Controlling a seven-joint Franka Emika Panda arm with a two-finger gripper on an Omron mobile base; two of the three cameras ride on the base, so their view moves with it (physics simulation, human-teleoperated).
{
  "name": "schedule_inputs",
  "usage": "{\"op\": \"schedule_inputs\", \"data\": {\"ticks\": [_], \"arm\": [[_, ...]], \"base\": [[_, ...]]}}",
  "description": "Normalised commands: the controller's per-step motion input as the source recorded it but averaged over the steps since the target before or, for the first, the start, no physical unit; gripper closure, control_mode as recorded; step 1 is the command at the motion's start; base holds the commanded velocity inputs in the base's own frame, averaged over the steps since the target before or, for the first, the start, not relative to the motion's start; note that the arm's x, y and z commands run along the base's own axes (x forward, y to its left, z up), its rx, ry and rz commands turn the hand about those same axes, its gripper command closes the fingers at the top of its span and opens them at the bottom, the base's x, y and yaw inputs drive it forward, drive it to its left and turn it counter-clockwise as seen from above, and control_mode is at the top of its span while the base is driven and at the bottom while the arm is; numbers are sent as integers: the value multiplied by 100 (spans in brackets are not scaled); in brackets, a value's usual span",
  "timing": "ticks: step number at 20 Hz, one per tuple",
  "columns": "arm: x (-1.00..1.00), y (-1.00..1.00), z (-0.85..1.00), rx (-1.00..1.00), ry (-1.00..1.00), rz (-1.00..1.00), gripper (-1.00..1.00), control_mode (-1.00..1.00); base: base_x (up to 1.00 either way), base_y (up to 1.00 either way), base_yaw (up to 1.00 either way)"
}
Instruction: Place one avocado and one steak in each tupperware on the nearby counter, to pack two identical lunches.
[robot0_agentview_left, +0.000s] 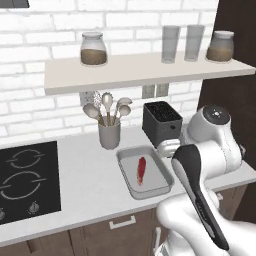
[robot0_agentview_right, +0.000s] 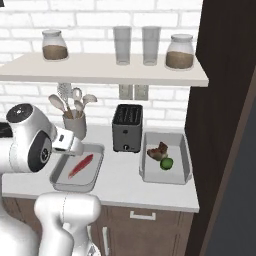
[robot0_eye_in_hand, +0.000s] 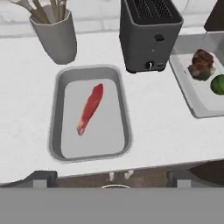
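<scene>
Left base view: I'm seeing the table (robot0_agentview_left: 90, 185) w/ one grey tupperware (robot0_agentview_left: 131, 187) holding a red steak (robot0_agentview_left: 142, 170), lying between the utensil cup (robot0_agentview_left: 109, 134) and my arm; toaster (robot0_agentview_left: 161, 121) sitting just behind it. Right base view: I'm looking at a 2nd tupperware (robot0_agentview_right: 184, 160), right of the toaster, w/ a brown steak (robot0_agentview_right: 159, 150) and a green avocado (robot0_agentview_right: 166, 163) touching inside it. Hand view: I'm hovering in front of the near tupperware, its steak lying diagonally at center; fingers (robot0_eye_in_hand: 118, 176) are standing spread wide, gripping nothing.
</scene>
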Motion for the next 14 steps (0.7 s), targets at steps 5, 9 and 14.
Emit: {"op": "schedule_inputs", "data": {"ticks": [5,9,14], "arm": [[-100,0,-33,-6,-21,3,-100,-100],[-75,0,-11,0,-13,0,-100,100],[0,0,0,0,0,0,-100,100]], "base": [[0,0,0],[-25,-1,0],[-100,-35,-2]]}}
